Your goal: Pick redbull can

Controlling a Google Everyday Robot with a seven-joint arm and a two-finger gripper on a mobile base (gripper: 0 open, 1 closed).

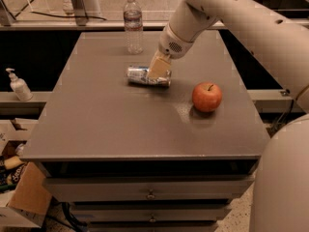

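The redbull can point(139, 75) lies on its side on the grey table point(120, 124), in the back middle, silver and blue. My gripper point(159, 70) comes down from the upper right on the white arm point(227, 13) and sits right on the can's right half, covering that part. The can rests on the table top.
A clear plastic water bottle point(133, 24) stands upright behind the can near the table's back edge. A red apple point(207, 96) sits to the right of the can. A soap dispenser point(18, 85) stands on a ledge at the left. Cardboard boxes point(19, 197) lie on the floor lower left.
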